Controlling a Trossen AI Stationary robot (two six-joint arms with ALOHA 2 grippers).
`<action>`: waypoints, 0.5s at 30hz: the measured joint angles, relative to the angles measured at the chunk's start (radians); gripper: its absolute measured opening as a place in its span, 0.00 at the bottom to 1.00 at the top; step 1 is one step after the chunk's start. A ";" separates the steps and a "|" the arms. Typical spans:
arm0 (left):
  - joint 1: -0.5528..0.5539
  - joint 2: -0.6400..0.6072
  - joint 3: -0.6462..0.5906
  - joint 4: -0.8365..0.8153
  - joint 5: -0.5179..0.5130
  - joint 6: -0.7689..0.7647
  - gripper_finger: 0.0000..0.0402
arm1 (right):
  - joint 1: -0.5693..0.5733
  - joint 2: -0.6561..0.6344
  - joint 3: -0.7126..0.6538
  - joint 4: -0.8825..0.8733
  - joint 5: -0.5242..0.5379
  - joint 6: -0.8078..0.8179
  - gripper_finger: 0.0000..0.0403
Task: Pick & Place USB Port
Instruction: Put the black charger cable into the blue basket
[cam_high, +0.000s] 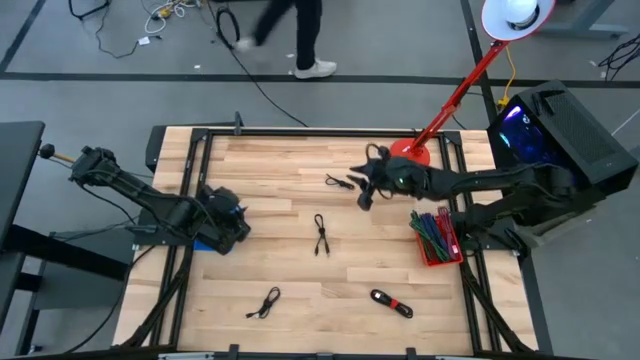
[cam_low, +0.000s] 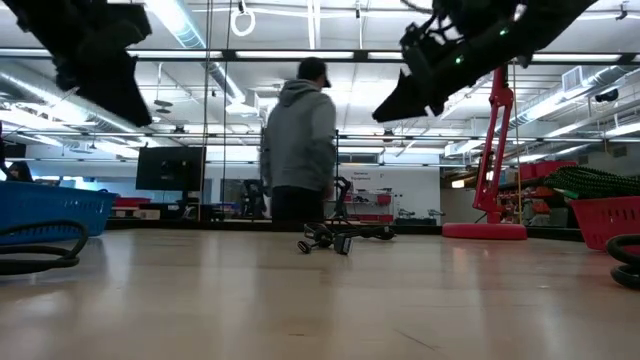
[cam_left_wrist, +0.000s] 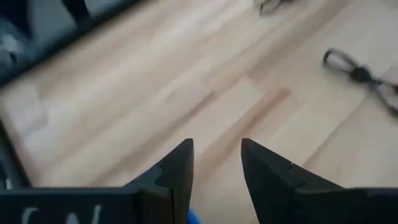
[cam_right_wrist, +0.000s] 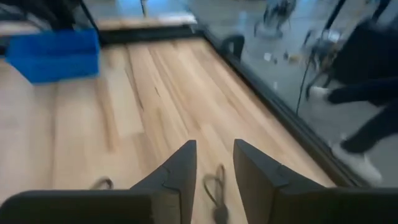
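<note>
Several black cables lie on the wooden table: one (cam_high: 338, 182) at the far middle, one (cam_high: 321, 235) in the centre, and two (cam_high: 265, 302) (cam_high: 392, 302) near the front edge. Which of them is the USB port I cannot tell. My right gripper (cam_high: 362, 197) hangs open, high above the table, just right of the far cable (cam_right_wrist: 214, 183), and holds nothing. My left gripper (cam_high: 238, 218) (cam_left_wrist: 216, 144) is open and raised at the table's left, beside the blue bin (cam_high: 205, 240).
A red bin (cam_high: 437, 235) full of cables stands at the right edge. The red lamp's base (cam_high: 410, 152) sits behind my right gripper. A black frame borders the table. A person (cam_low: 300, 150) walks beyond the far edge.
</note>
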 joint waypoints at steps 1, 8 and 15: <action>0.000 0.000 0.000 0.020 -0.032 0.039 0.34 | -0.028 0.010 0.016 -0.037 -0.025 0.000 0.27; 0.000 0.000 0.000 0.203 -0.126 0.296 0.34 | -0.154 0.192 0.110 -0.139 -0.222 -0.001 0.27; 0.000 0.000 0.000 0.466 -0.133 0.716 0.34 | -0.171 0.377 0.197 -0.150 -0.251 -0.053 0.32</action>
